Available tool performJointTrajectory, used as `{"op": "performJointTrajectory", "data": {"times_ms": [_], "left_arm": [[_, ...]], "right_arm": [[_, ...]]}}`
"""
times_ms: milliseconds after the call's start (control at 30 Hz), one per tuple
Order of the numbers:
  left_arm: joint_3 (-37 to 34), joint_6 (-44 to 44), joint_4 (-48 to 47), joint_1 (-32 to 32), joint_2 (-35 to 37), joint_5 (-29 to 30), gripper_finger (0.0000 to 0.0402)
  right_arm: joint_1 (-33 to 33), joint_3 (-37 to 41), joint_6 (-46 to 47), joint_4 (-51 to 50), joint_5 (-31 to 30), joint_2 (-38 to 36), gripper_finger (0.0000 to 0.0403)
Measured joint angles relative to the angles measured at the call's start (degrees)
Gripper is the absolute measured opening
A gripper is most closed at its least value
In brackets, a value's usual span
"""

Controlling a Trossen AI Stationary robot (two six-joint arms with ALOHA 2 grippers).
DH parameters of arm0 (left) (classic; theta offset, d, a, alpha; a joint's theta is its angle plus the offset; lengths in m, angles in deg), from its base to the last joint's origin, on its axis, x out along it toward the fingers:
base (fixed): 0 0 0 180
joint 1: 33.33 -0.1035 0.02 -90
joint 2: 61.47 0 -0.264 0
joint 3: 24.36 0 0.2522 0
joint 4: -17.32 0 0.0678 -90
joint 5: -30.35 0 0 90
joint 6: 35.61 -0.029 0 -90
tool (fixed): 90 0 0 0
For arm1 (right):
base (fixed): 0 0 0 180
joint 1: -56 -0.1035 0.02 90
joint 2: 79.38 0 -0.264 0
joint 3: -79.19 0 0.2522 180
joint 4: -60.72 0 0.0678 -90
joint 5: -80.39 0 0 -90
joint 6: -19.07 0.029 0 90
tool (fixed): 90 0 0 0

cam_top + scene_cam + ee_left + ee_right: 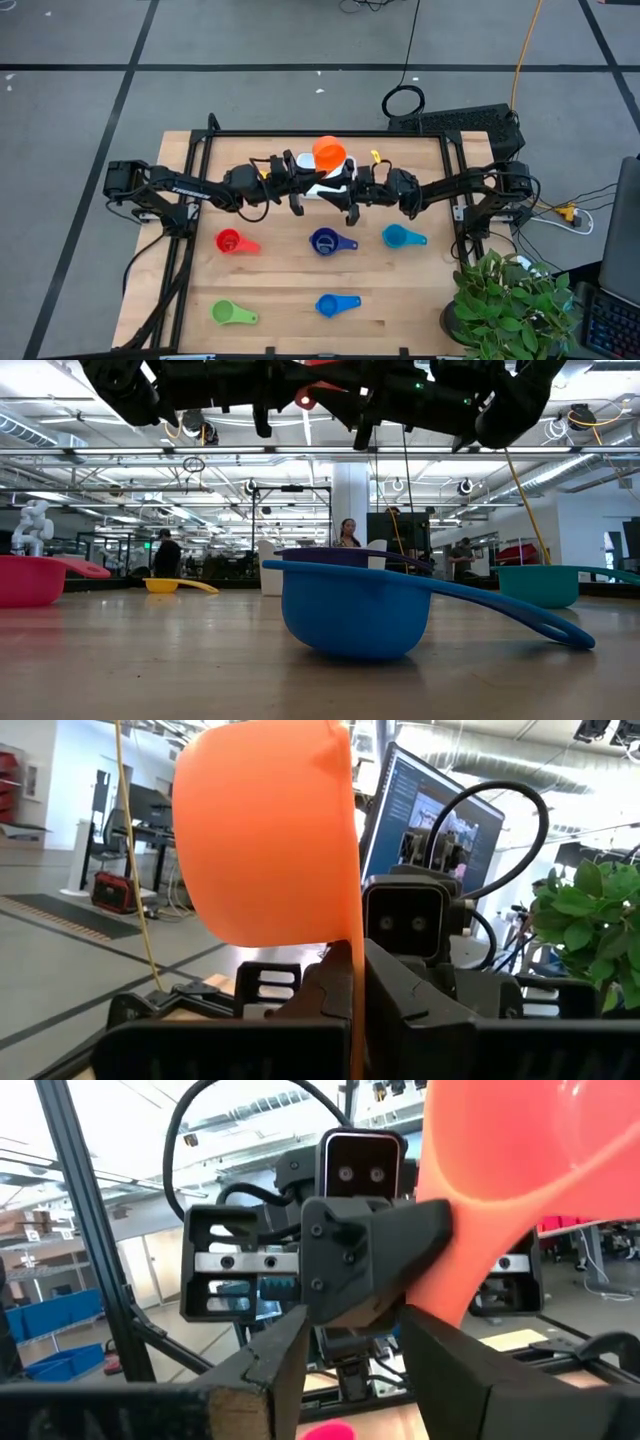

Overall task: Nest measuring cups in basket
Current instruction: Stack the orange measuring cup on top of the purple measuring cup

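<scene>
My left gripper [316, 178] is shut on the orange cup [328, 152], raised high over the white basket [322, 189], which the grippers mostly hide. My right gripper [346, 190] faces it head-on, open, its fingers [270, 1365] standing on either side of the left fingertips. Red [229, 241], navy [323, 240], teal [396, 236], green [224, 313] and blue [329, 305] cups rest upright on the table. The yellow cup [165, 586] sits farther back. My left gripper pinches the orange cup's flat handle [354, 1010] between its two fingers, level, coming from the table's left. The cup is lifted clear. Its bowl [265, 830] stands above the fingers, tipped on its side, with the handle running down between them.
A potted plant [510, 300] stands at the table's near right corner. A black frame [330, 135] borders the far side. Bare wood lies between the two rows of cups. People and equipment show in the room beyond.
</scene>
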State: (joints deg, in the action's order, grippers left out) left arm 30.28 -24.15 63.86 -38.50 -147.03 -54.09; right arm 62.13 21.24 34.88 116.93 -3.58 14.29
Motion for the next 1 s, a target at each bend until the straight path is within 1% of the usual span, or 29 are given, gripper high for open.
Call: {"op": "performJointTrajectory", "data": {"times_ms": [100, 300, 400, 500, 567, 733, 867, 1000], "left_arm": [[0.0, 0.0, 0.3, 0.0, 0.0, 0.0, 0.0006], [0.0, 0.7, 0.5, 0.0, 0.0, -1.1, 0.0005], [0.0, 0.3, 0.5, 0.0, 0.0, -1.1, 0.0006], [0.0, -0.8, 0.5, 0.0, 0.0, -1.1, 0.0004], [0.0, -0.8, 0.5, 0.0, 0.0, -1.1, 0.0005], [0.0, -0.9, 0.2, 0.0, 0.0, -1.1, 0.0004], [0.0, -0.6, 0.2, 0.0, 0.0, -1.2, 0.0007], [0.0, -0.5, -0.2, 0.4, 0.0, -1.2, 0.0006]], "right_arm": [[0.0, -0.4, -0.1, 0.1, 0.0, 0.0, 0.0122], [0.7, -0.5, -0.9, -1.2, 0.0, 0.0, 0.0054], [0.7, -0.5, -2.1, -3.4, 0.2, 0.0, 0.0041], [0.7, -0.5, -2.6, -5.6, 2.0, 0.0, 0.0051], [0.7, -0.5, -3.6, -7.7, 2.9, 0.0, 0.0067], [0.7, -0.5, -4.7, -10.8, 2.9, 0.0, 0.0118], [0.9, -0.5, -5.0, -9.8, 0.2, 0.0, 0.015], [1.1, -0.5, -5.0, -6.0, -0.3, 0.0, 0.0165]]}}
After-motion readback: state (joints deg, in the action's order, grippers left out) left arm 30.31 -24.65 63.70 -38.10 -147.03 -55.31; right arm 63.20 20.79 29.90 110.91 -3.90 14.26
